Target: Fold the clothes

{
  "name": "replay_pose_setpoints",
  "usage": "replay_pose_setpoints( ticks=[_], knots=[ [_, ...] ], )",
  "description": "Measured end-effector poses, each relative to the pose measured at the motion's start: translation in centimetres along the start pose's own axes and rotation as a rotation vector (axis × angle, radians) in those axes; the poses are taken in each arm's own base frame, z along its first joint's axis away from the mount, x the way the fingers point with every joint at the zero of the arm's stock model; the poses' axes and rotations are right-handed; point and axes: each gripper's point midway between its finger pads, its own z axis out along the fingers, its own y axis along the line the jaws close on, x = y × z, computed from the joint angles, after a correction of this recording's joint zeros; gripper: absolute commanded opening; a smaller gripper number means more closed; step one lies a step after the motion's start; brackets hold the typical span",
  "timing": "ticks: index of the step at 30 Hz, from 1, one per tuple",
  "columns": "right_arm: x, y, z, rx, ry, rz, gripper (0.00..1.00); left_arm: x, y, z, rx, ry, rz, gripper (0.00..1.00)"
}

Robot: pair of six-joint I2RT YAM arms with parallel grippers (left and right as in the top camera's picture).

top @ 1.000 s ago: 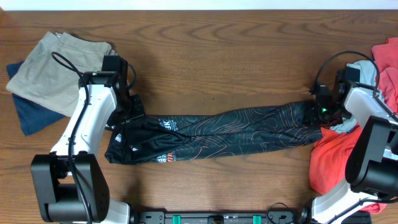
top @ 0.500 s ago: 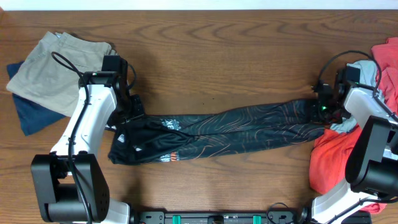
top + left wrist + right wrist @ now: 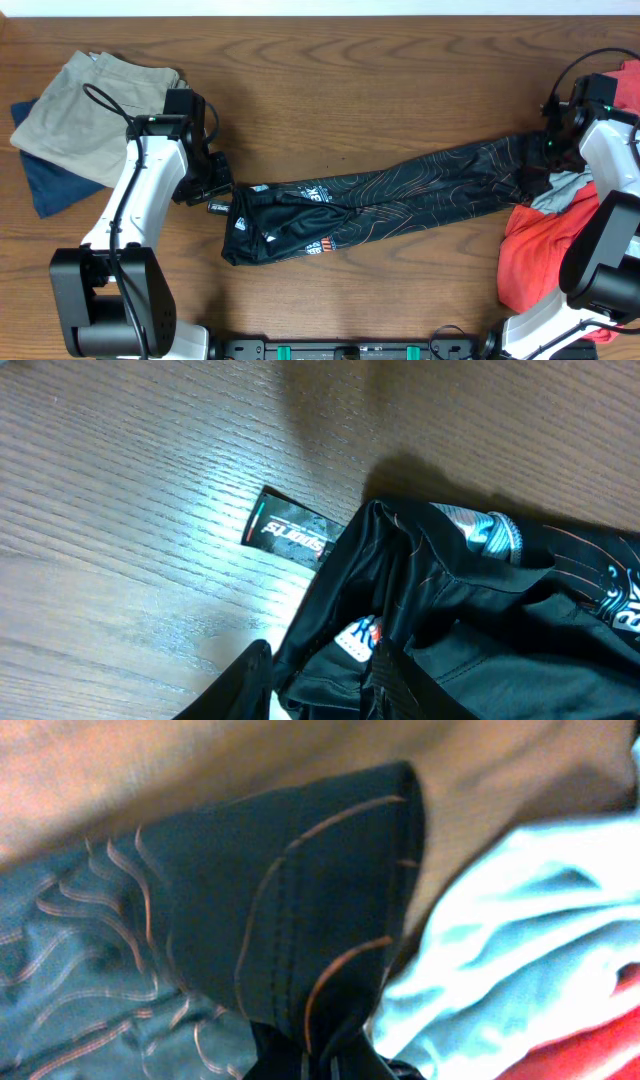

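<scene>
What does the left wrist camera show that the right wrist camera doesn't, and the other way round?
Only the left wrist: a small black printed label lying flat on the wood, against the bunched end of the black T-shirt with thin orange contour lines, plus a white-and-red logo on that end. Only the right wrist: the right gripper shut on a corner of that T-shirt, with a pale grey-blue garment and a red garment beside it. Both: the T-shirt and the brown wooden table.
</scene>
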Motion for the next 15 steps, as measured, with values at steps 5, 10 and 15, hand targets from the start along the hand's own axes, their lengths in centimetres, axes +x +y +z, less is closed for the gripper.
replay_pose_setpoints(
  ticks=[5, 10, 15],
  knots=[
    [1.3, 0.2, 0.0, 0.003, 0.054, -0.007, 0.01, 0.0, -0.1, 0.0, 0.007, 0.003, 0.000, 0.35],
    [1.4, 2.9, -0.1, -0.013, 0.062, -0.076, 0.01, 0.1, -0.2, 0.0, 0.010, 0.004, -0.008, 0.35],
    [1.7, 8.0, -0.2, -0.039, 0.066, -0.208, 0.01, 0.1, -0.2, 0.0, 0.010, 0.004, -0.019, 0.35]
  ],
)
